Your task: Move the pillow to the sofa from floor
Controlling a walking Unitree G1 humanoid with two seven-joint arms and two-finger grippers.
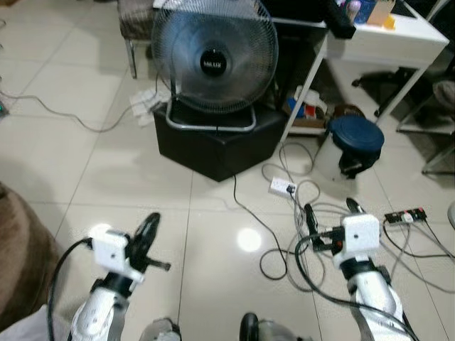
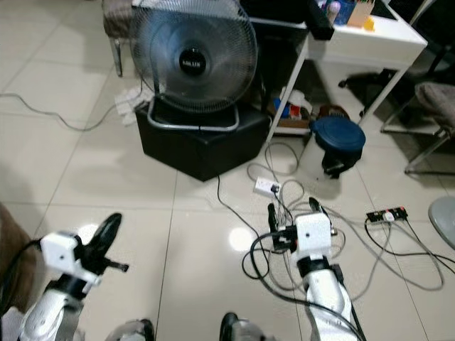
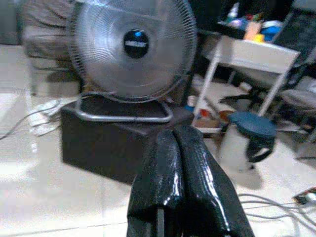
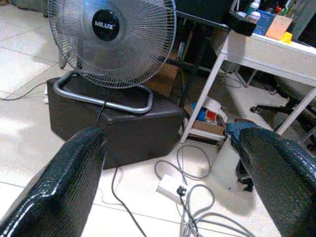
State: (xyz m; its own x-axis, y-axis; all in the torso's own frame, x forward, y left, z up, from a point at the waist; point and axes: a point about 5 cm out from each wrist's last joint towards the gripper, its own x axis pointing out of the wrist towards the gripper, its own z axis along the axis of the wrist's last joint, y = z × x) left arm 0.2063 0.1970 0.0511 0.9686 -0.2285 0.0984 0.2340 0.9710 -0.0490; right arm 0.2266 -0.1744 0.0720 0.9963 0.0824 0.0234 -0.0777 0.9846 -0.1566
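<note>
1. Both arms are held forward at waist height with nothing carried, which suits a robot that is judged to be walking or searching and not yet reaching for anything.
2. The left hand [image 1: 148, 233] is clenched, its two black fingers [image 3: 182, 182] pressed together along their length with nothing between them; it is raised over bare tiled floor [image 1: 92, 170].
3. The right hand [image 1: 330, 213] is released, its fingers spread wide apart and empty, above a tangle of cables [image 1: 298, 249] lying on the tiles.
4. At the near left edge a brown upholstered mass [image 1: 18, 256] is seen; it may be the sofa, but too little of it is shown to be sure.
5. The pillow cannot be made out on any visible stretch of floor, so a turn of the body is judged to be needed before a grasp can be planned.
6. Further off, a fan [image 1: 213, 60] is stood on a black box [image 1: 213, 145], presumably to be raised off the floor.
7. To the right, a blue-lidded bin [image 1: 354, 142] is set beside the leg of a white bench [image 1: 387, 42], where small items are kept.
</note>
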